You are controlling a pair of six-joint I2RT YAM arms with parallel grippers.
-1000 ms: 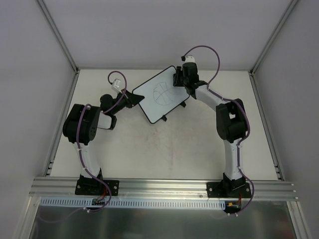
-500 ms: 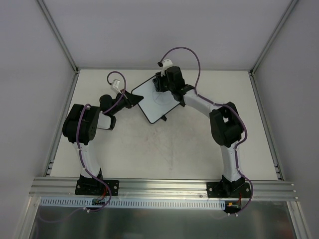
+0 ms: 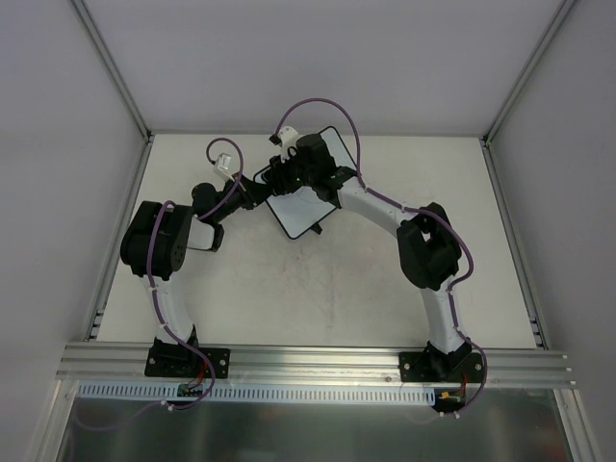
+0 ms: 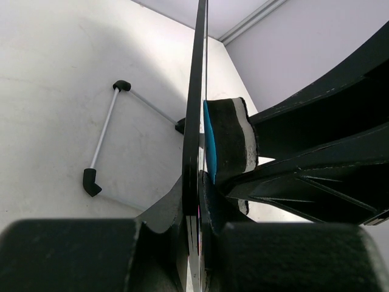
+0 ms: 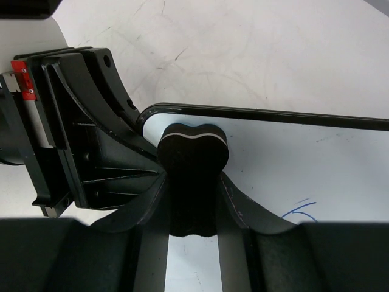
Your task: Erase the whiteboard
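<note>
The whiteboard (image 3: 302, 208) is held tilted above the table at the back middle. My left gripper (image 3: 258, 187) is shut on its left corner; in the left wrist view (image 4: 198, 207) the board (image 4: 194, 103) stands edge-on between the jaws. My right gripper (image 3: 286, 171) is shut on a black eraser block (image 5: 193, 152) and presses it flat on the board's white face (image 5: 316, 158) near that left corner, close to my left gripper (image 5: 79, 140). The eraser's blue felt (image 4: 209, 143) touches the board. A few blue pen strokes (image 5: 301, 210) show on the face.
The board's wire stand with two black feet (image 4: 102, 137) hangs behind it over the table. White cage walls with aluminium posts (image 3: 114, 72) close in the table. An aluminium rail (image 3: 308, 361) runs along the near edge by the arm bases.
My right gripper has swept the eraser leftward across the board, from its right end to its left corner. The drawn circle no longer shows in the top view. My left gripper has held still.
</note>
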